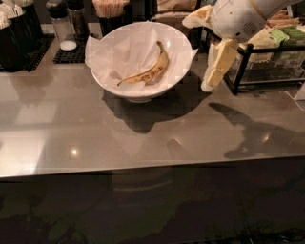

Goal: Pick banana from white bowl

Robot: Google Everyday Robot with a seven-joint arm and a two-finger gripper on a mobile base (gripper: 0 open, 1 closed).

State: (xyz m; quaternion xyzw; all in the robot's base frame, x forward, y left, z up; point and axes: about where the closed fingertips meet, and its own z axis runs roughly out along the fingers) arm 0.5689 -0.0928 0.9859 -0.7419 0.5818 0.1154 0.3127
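Note:
The banana (148,72) is slim, yellow and brown-speckled. It lies slanted inside the white bowl (178,43), on the crinkled white paper that lines it, with its dark stem tip toward the back right. The bowl stands at the back middle of the grey counter. My gripper (213,71) hangs from the white arm at the upper right. It is just to the right of the bowl's rim, above the counter, and touches neither the bowl nor the banana.
A black wire rack (240,71) with packets stands right behind the gripper. Shakers (62,24) on a black mat, a cup of sticks (110,10) and dark containers (16,33) line the back left. The counter's front edge (152,167) runs across the middle.

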